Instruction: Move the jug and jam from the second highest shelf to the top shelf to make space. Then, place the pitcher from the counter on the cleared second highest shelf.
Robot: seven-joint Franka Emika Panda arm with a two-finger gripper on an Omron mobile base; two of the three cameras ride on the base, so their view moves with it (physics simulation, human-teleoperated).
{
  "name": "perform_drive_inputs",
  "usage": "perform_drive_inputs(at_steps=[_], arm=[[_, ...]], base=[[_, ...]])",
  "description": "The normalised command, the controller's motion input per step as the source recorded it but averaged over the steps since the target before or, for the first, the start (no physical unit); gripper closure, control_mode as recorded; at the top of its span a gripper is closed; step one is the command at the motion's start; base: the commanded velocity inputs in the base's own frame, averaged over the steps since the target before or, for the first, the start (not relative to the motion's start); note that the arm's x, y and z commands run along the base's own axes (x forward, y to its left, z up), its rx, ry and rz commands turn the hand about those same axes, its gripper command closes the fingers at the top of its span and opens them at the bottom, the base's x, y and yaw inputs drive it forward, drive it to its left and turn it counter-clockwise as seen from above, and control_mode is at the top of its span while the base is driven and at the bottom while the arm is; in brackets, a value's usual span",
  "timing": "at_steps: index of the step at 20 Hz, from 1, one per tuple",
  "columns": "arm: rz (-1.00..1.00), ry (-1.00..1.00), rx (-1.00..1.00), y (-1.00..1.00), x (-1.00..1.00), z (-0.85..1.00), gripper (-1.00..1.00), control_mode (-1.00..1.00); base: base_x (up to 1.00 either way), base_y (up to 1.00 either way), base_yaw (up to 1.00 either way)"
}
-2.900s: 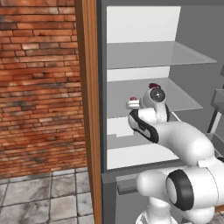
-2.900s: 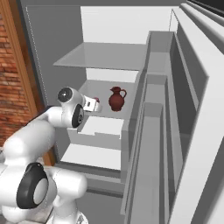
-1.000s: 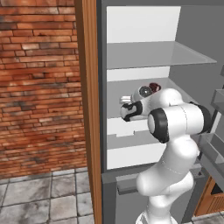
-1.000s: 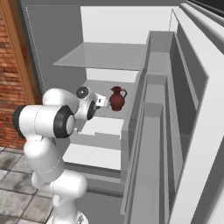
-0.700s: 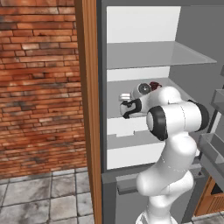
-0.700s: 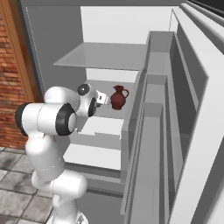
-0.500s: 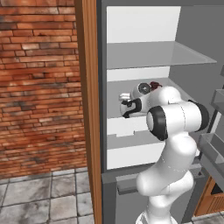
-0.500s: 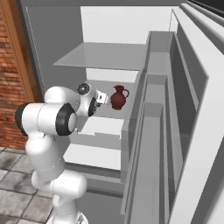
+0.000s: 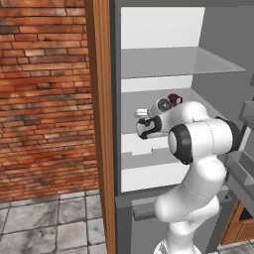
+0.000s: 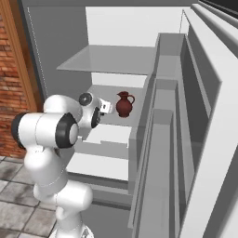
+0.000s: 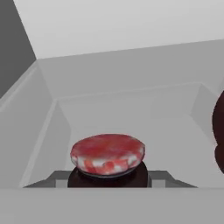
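Jam jar [image 11: 107, 159] sits right at the bottom of the hand view, its mottled red-and-white lid facing the camera, dark glass just visible beneath it. Grey finger pads [image 11: 159, 178] flank the jar on both sides, close against it at the level just under the lid, so the gripper [image 11: 107, 181] looks about half closed on the jar, though actual contact is hard to confirm from here. The jar sits low over the second highest shelf [image 10: 139, 93], at its left end near the cabinet's side wall.

Over in the right base view, the gripper [image 10: 106, 108] reaches in just above that shelf, and the red-brown jug [image 10: 124, 104] stands upright just to its right, handle out to the right, close by but apart. In the left base view the white arm folds up in front of the cabinet, the hand [image 9: 149, 127] pushed into the opening, with only the jug's dark rim [image 9: 174, 98] peeking over the wrist. At the right edge of the hand view, a dark curved sliver of the jug [image 11: 218, 131] shows.

Above it all, the top shelf [image 9: 183, 62] is a thin pale board.
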Motion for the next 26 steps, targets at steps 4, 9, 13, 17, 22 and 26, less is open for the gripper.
perform_drive_inputs(at_steps=[4, 9, 13, 17, 22, 26], arm=[[0.01, -0.07, 0.00, 0.18, -0.52, 0.12, 1.00, -1.00], [0.00, -0.08, -0.03, 0.00, -0.56, 0.69, 1.00, -1.00], [0.00, -0.10, -0.01, 0.00, -0.44, 1.00, 1.00, -1.00], [0.00, -0.05, 0.00, 0.00, -0.45, 1.00, 1.00, -1.00], [0.00, 0.00, 0.00, 0.00, -0.45, 1.00, 1.00, -1.00], [0.00, 0.00, -0.01, 0.00, -0.44, 0.90, 1.00, -1.00]], base=[[0.00, 0.00, 0.00], [0.00, 0.00, 0.00], [0.00, 0.00, 0.00], [0.00, 0.00, 0.00], [0.00, 0.00, 0.00], [0.00, 0.00, 0.00]])
